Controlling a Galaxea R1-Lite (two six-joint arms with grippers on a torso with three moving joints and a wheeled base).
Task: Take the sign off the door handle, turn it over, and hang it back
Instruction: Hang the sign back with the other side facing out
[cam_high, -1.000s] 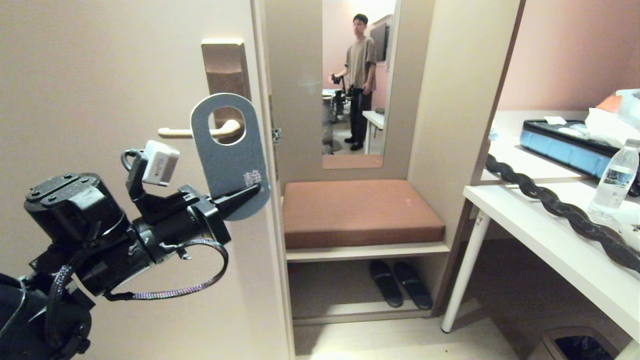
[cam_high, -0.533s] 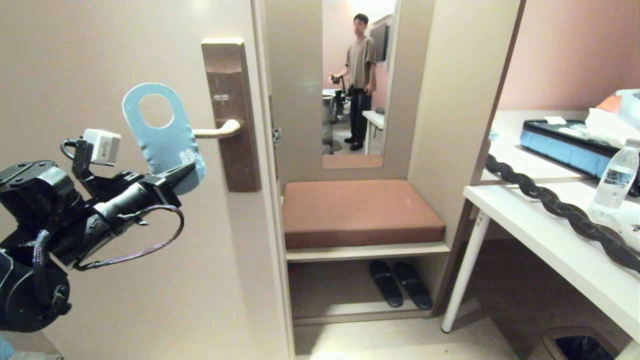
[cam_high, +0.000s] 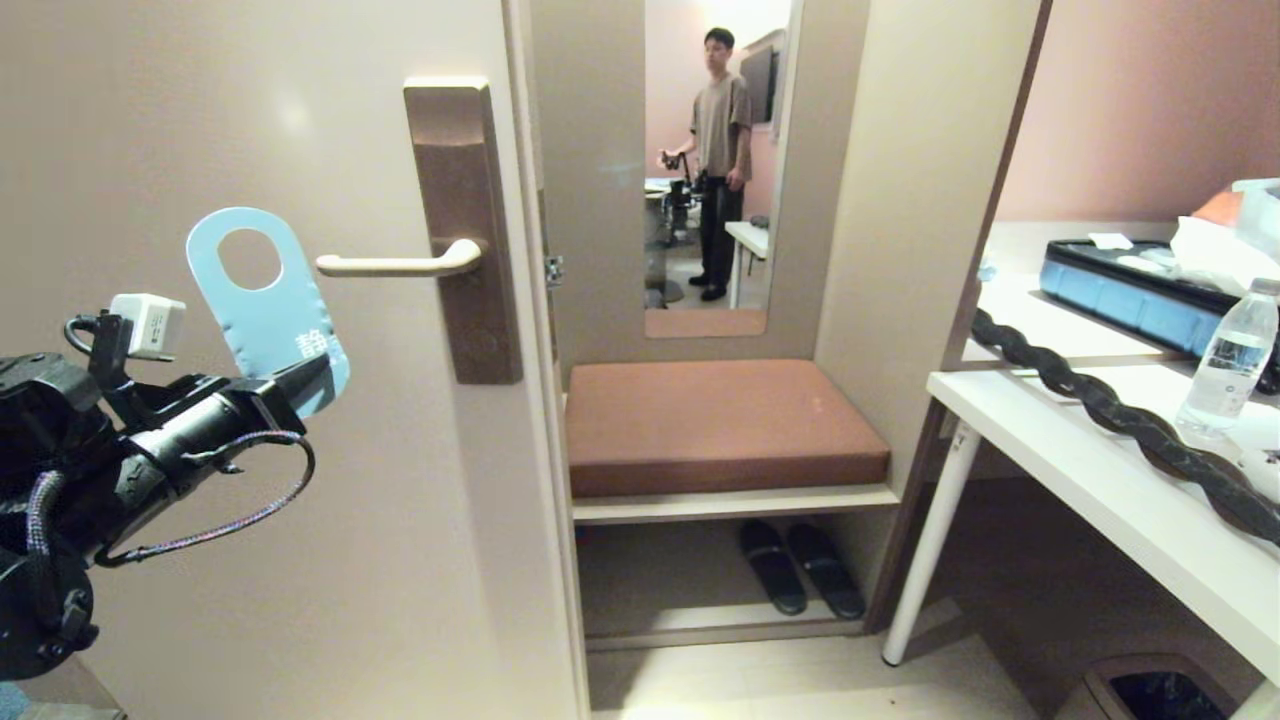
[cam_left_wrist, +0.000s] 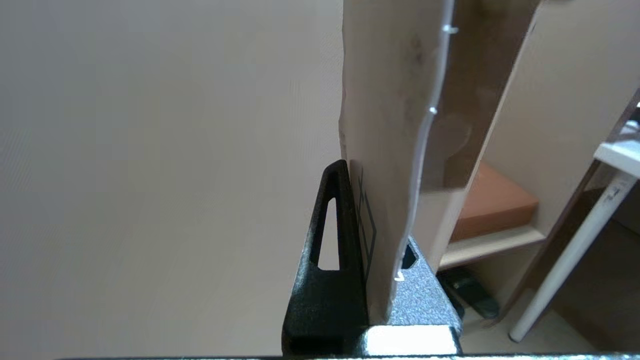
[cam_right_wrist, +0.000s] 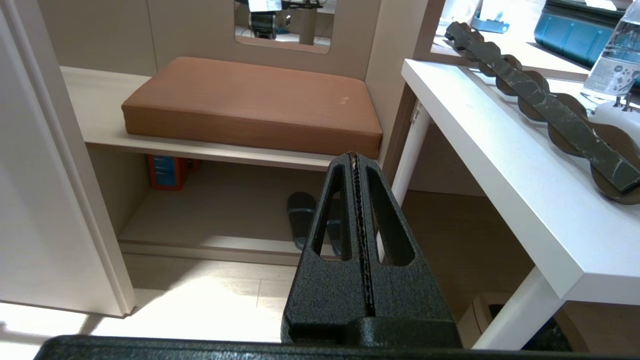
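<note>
The sign (cam_high: 272, 322) shows its blue face with a white character and stands upright, clear of the door handle (cam_high: 395, 265), to the left of the lever's free end. My left gripper (cam_high: 312, 376) is shut on the sign's lower end. In the left wrist view the sign (cam_left_wrist: 390, 125) runs edge-on between the fingers (cam_left_wrist: 340, 225), its white face with grey print turned toward the left finger. The lever sticks out bare from its bronze plate (cam_high: 462, 180). My right gripper (cam_right_wrist: 354, 159) is shut on nothing, parked low facing the bench.
The door's edge (cam_high: 530, 400) borders a niche with a brown cushion (cam_high: 720, 425) and slippers (cam_high: 800, 565) below. A mirror reflects a person (cam_high: 722, 150). On the right, a white table (cam_high: 1090, 480) holds a water bottle (cam_high: 1228, 360); a bin (cam_high: 1150, 690) stands underneath.
My left gripper pulled the sign leftward off the lever's free end and then a little lower. The lever now hangs bare. The right arm has not moved.
</note>
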